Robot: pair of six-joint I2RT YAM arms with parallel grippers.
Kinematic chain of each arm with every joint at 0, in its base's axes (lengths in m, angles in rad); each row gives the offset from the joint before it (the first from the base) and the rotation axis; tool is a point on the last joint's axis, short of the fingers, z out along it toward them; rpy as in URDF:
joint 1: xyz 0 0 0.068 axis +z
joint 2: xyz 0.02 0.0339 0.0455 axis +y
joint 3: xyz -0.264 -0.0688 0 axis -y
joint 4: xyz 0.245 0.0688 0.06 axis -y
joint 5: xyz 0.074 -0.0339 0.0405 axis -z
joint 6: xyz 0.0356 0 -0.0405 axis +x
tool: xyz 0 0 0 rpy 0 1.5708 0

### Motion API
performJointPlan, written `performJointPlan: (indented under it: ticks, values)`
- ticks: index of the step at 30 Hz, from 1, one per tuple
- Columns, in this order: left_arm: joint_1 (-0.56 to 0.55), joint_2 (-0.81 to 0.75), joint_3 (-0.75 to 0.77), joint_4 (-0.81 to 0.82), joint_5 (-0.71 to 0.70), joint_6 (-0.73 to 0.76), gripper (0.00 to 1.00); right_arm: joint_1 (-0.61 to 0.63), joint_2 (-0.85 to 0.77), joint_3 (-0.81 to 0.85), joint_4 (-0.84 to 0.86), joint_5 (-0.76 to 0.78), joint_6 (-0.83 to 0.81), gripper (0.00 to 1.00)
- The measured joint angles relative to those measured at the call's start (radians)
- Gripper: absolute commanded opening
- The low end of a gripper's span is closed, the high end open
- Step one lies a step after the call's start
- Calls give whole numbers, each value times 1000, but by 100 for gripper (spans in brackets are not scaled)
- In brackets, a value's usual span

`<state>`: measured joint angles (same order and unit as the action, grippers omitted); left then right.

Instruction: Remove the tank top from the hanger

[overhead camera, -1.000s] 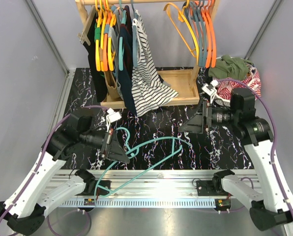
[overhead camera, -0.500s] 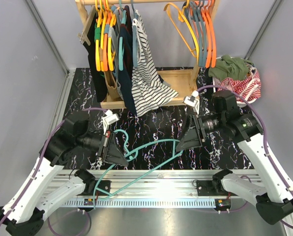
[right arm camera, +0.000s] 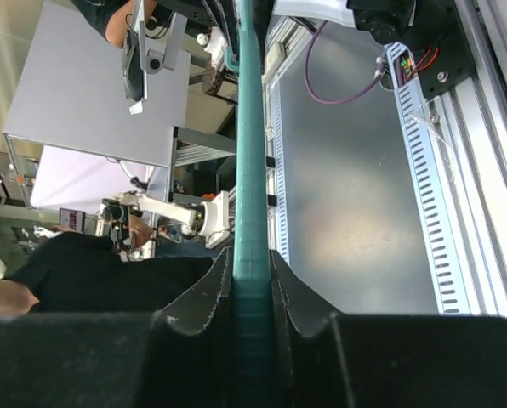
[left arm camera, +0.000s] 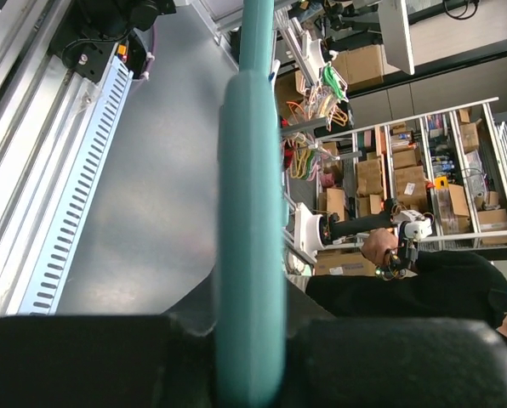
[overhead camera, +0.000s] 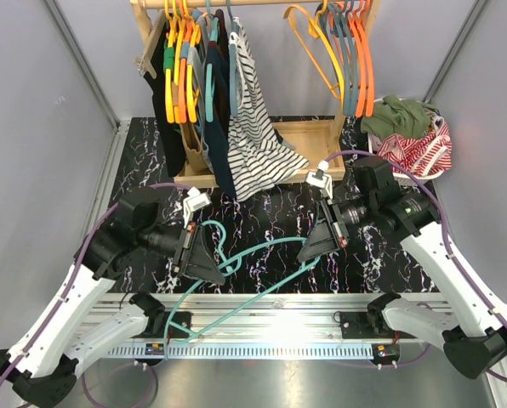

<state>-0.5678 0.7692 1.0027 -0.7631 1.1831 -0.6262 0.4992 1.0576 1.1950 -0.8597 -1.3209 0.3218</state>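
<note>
A bare teal plastic hanger (overhead camera: 270,242) is hanging in the air high over the black, white-veined marble table (overhead camera: 151,170), with both arms gripping it and no garment draped on it. The left gripper (overhead camera: 213,265) is clamping the hanger close to its hook end; in the left wrist view its jaws are pressing tight against both sides of the thick teal bar (left arm camera: 249,212), with the left gripper (left arm camera: 249,357) filling the bottom of the view. The right gripper (overhead camera: 309,252) is pinching the hanger at the opposite shoulder, and in the right wrist view its jaws are squeezing a thinner stretch of teal plastic (right arm camera: 252,170) running straight up from the right gripper (right arm camera: 252,340). Behind the arms, a wooden clothes rack (overhead camera: 313,136) is carrying orange and yellow hangers and a black-and-white striped garment (overhead camera: 258,127). At the far right corner a crumpled pile of green and red-and-white striped clothing (overhead camera: 407,127) is lying well apart from the hanger. Which of these garments is the tank top I cannot tell.
</note>
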Motion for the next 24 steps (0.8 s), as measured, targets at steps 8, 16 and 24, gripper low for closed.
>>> performJointPlan:
  ticks: [8, 16, 24]
  values:
    - [-14, 52, 99, -159, -225, 104, 99, 5, -24, 61, -76, 219, -13, 0]
    - [-13, 24, 351, -394, -985, 158, 99, 8, -115, 285, -256, 802, -53, 0]
    - [-13, -145, 329, -412, -1275, 128, 99, 8, -179, 352, -246, 1132, -96, 0]
